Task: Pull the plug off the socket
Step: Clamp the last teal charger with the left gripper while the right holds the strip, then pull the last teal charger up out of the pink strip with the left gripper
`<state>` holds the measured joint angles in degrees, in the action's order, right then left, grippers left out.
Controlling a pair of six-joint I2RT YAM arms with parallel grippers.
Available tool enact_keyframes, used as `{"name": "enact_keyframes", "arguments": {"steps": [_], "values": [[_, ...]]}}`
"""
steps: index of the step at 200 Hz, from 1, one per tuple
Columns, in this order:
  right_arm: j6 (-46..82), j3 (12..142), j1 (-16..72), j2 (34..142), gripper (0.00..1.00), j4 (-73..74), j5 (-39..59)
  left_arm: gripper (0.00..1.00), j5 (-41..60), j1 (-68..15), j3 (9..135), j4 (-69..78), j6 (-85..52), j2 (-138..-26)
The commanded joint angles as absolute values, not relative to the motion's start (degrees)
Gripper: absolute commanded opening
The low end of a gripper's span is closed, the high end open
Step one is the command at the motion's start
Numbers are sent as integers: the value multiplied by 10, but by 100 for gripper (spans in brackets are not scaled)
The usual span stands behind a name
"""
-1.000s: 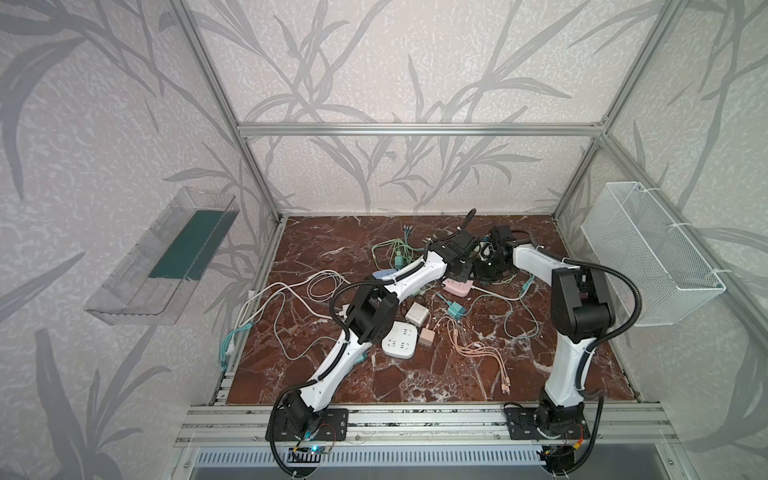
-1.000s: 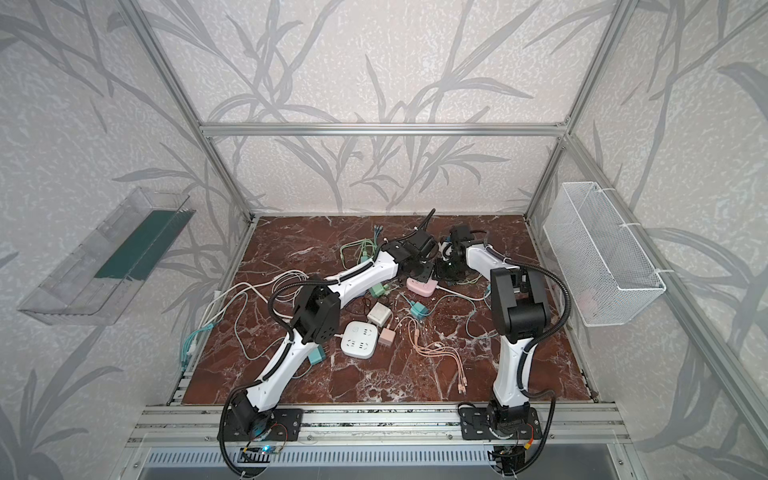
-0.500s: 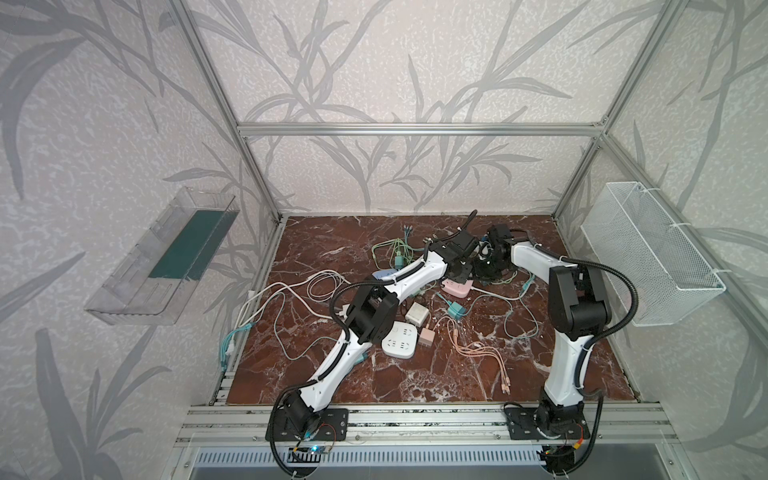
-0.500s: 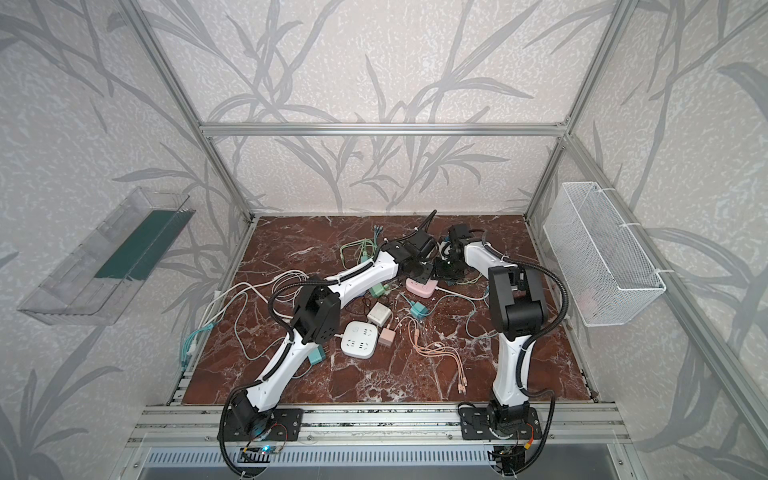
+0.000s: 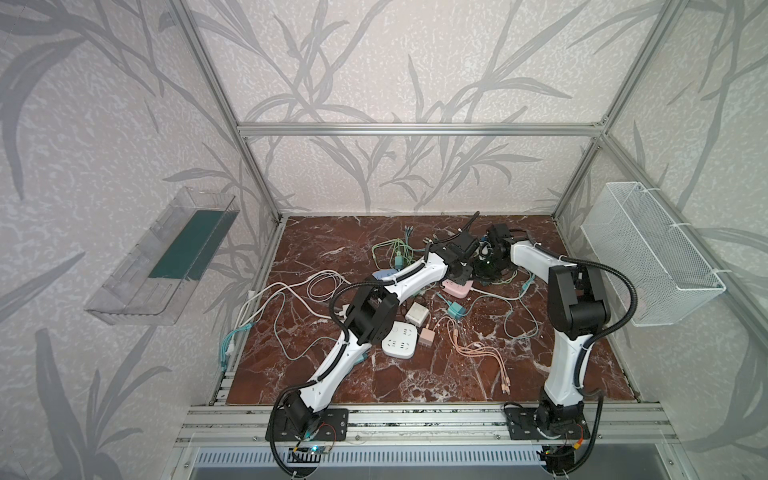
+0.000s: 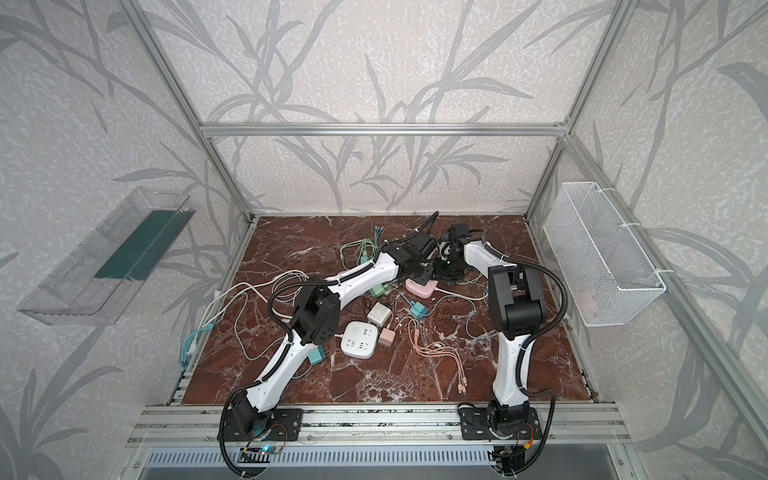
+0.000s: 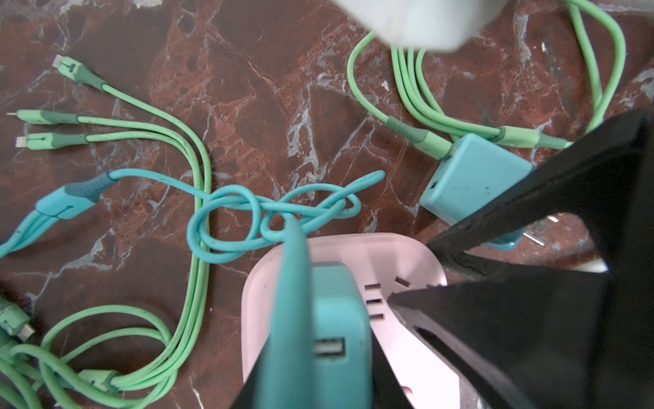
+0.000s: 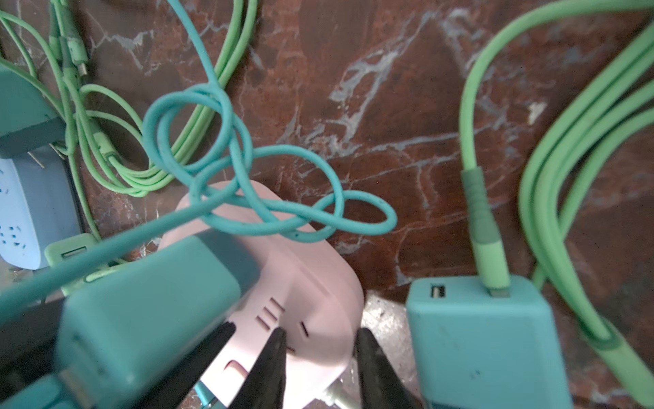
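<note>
The left gripper (image 7: 318, 354) clenched the teal plug (image 7: 336, 304) atop the pink socket (image 8: 311, 283), far-centre on the tabletop (image 5: 415, 374) — the right gripper (image 8: 322, 336) pinched the socket's edge, likely bracing it; prongs hidden.

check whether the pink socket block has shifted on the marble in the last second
No. The pink rounded plastic socket block lies where it did, same gap to the beige cube charger in a top view.
</note>
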<state>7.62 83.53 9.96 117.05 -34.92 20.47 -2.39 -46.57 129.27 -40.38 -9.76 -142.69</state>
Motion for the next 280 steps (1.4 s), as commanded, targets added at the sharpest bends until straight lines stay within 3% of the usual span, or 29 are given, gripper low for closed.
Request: {"name": "enact_keyframes", "arguments": {"steps": [1,53,112,184,280], "values": [[68,818,111,1221,34,-378,164,7,24,-487,1324,-389,-79,-1370],[67,820,112,1221,34,-381,162,7,82,-450,1247,-317,-144,-1332],[67,820,112,1217,34,-379,156,7,70,-437,1254,-343,-124,-1342],[54,805,110,1194,34,-352,201,7,134,-399,1259,-320,-154,-1371],[53,790,109,1149,45,-317,250,9,245,-361,1277,-266,-214,-1426]]}}
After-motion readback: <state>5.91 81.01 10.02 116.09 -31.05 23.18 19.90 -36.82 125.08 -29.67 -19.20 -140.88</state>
